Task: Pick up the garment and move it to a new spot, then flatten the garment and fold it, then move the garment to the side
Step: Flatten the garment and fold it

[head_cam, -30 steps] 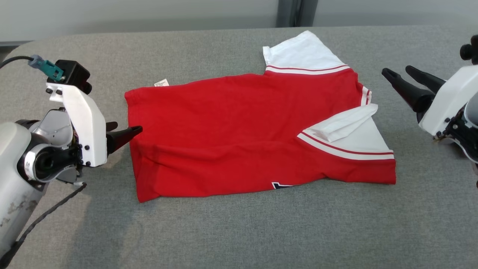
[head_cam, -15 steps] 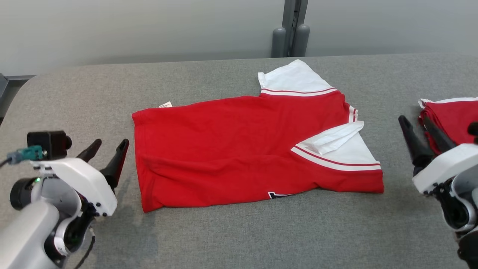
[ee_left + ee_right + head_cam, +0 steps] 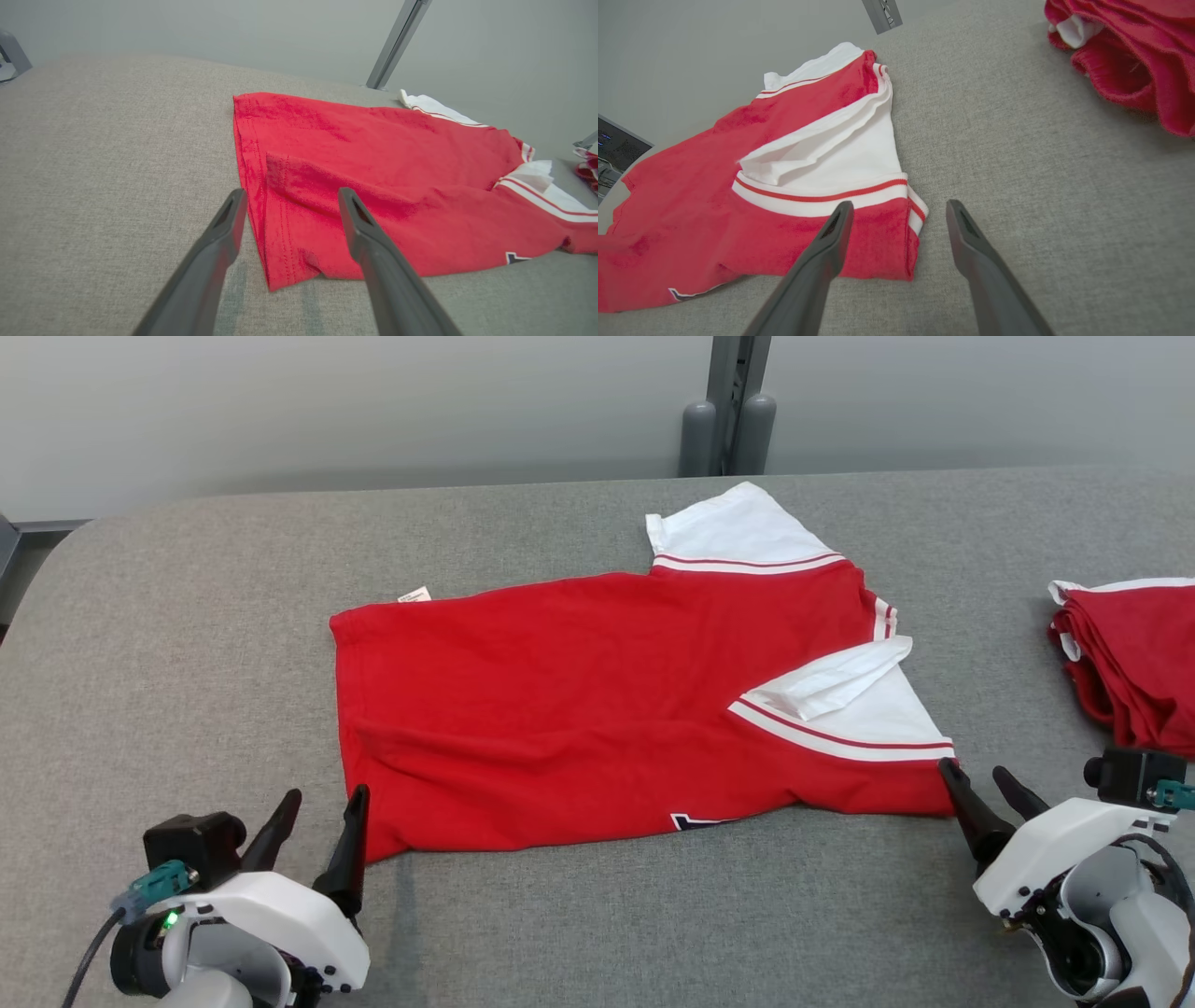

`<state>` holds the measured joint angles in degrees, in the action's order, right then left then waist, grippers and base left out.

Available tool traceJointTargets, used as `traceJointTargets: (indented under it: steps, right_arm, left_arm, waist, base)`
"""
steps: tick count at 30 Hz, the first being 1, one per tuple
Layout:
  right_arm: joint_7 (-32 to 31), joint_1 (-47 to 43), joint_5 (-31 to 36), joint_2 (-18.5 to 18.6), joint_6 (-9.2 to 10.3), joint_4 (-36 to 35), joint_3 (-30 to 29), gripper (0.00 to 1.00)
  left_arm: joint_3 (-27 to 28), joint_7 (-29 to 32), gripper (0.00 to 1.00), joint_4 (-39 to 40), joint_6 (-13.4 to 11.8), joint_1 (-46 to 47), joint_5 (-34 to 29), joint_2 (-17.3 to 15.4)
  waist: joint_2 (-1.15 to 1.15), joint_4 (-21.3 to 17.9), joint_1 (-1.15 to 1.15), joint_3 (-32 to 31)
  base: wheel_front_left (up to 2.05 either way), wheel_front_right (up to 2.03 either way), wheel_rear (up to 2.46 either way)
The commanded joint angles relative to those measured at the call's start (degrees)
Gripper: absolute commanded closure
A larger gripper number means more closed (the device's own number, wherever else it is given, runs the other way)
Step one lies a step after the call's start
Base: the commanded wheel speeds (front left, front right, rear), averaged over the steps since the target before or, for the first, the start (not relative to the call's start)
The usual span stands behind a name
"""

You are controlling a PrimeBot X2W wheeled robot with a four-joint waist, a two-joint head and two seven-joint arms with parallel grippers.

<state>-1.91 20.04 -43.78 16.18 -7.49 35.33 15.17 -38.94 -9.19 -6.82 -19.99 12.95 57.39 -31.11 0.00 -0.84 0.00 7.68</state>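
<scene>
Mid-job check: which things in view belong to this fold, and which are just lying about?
Job:
red T-shirt with white striped sleeves
left gripper
right gripper

Lying about:
heap of red and white garments at right
grey upright post

no readable text, small white tag (image 3: 414,595) on red garment (image 3: 560,709) too blurred, hem print (image 3: 695,822) mostly hidden

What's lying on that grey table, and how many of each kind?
Spread shirt: 1
Pile of red clothes: 1 (the pieces in it can't be counted)
Total: 2
</scene>
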Motion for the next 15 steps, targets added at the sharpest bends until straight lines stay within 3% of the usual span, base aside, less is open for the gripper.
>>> traceJointTargets:
  steps: [1,15]
  right_arm:
    - [-0.80,1.06,0.06,-0.43,-0.01,1.23,-0.42,0.00]
    - [-3.17,4.70,0.19,-2.45,-0.01,7.85,-0.14,0.00]
  left_arm:
    - [-0.42,-0.22,0.00,-1.29,0.33,0.02,-0.17,0.83]
    - [-4.81,3.60,0.00,-15.53,3.87,4.45,-0.52,5.02]
  waist:
    - [0.00,0.22,0.00,0.23]
    - [0.00,0.56,0.00,0.64]
  base:
    - [0.00,0.00,0.00]
    - [0.00,0.00,0.00]
